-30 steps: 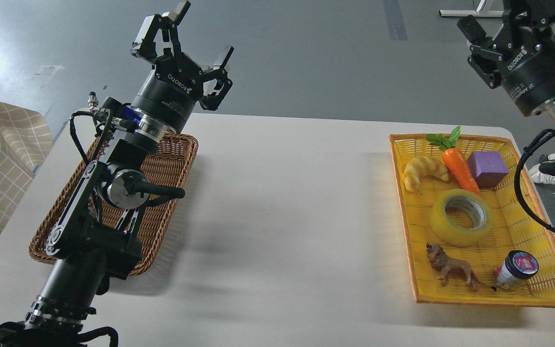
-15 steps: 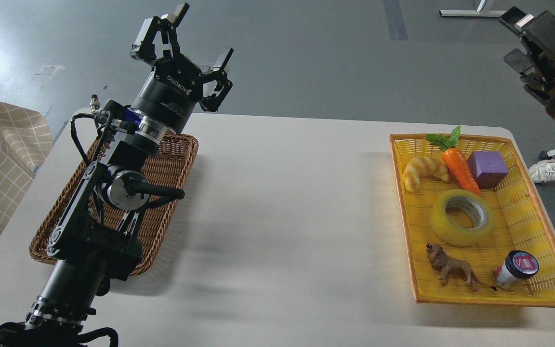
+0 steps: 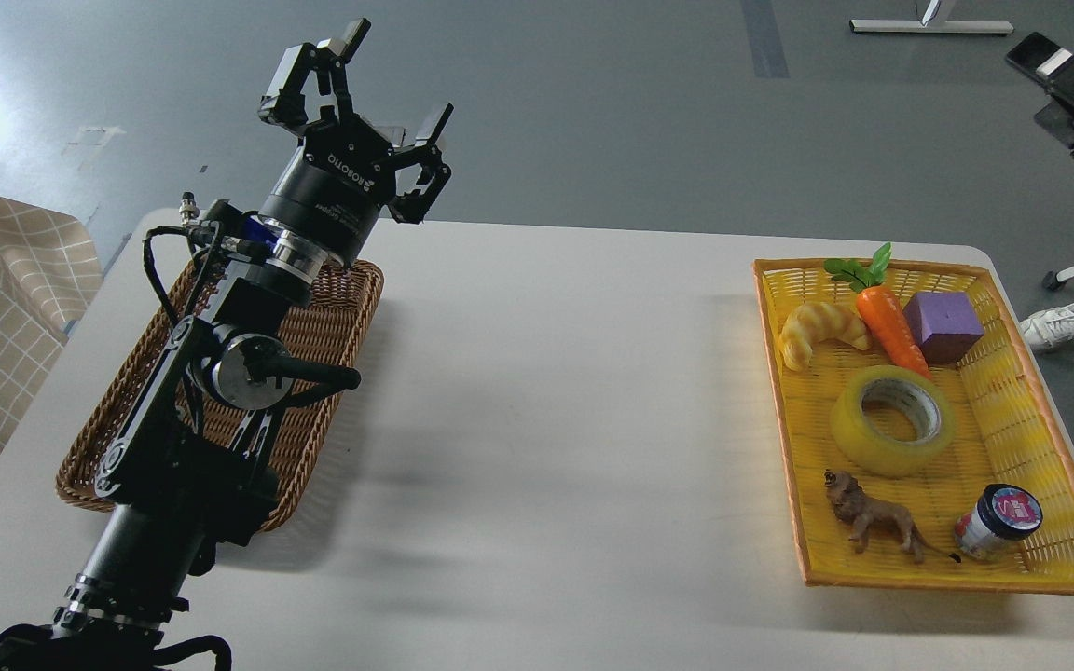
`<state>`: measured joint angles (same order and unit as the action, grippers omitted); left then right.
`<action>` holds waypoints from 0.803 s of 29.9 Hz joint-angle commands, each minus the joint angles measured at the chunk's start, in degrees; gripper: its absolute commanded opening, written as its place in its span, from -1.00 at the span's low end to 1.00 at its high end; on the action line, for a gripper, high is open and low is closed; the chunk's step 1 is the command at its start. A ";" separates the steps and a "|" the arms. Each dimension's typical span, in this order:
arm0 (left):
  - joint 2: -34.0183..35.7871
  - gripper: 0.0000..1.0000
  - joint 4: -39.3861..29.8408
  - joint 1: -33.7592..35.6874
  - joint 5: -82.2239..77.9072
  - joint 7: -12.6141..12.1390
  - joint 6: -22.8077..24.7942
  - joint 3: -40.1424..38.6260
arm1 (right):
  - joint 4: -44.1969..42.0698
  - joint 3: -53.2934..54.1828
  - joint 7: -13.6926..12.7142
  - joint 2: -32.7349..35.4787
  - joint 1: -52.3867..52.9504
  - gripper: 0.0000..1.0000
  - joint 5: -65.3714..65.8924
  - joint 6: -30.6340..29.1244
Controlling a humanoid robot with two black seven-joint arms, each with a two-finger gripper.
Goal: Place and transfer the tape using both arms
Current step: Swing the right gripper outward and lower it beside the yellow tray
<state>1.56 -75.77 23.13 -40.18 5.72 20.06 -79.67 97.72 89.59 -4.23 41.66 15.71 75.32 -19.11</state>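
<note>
At the middle of the yellow tray (image 3: pixel 1003 438), the tape (image 3: pixel 891 421) lies flat, a translucent yellow ring with a white-grey core; carrot (image 3: pixel 891 326) and purple block (image 3: pixel 942 326) sit at 12 o'clock, lion (image 3: pixel 875 520) and jar (image 3: pixel 997 522) at 6. Well apart, above the brown basket (image 3: pixel 323 410), the left gripper (image 3: pixel 371 79), marked ROBOTIQ, spreads its fingers wide and empty. Only a dark part shows at the upper right edge, so the right gripper cannot be told.
</note>
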 commanded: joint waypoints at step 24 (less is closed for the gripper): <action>-0.07 0.96 -0.60 -1.50 0.02 0.00 0.07 0.13 | -7.45 -4.25 -0.17 -4.83 -8.42 1.00 40.94 -6.02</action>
<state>1.51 -76.37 21.61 -40.16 5.72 20.16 -79.62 92.39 87.30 -4.38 39.79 6.99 107.73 -25.27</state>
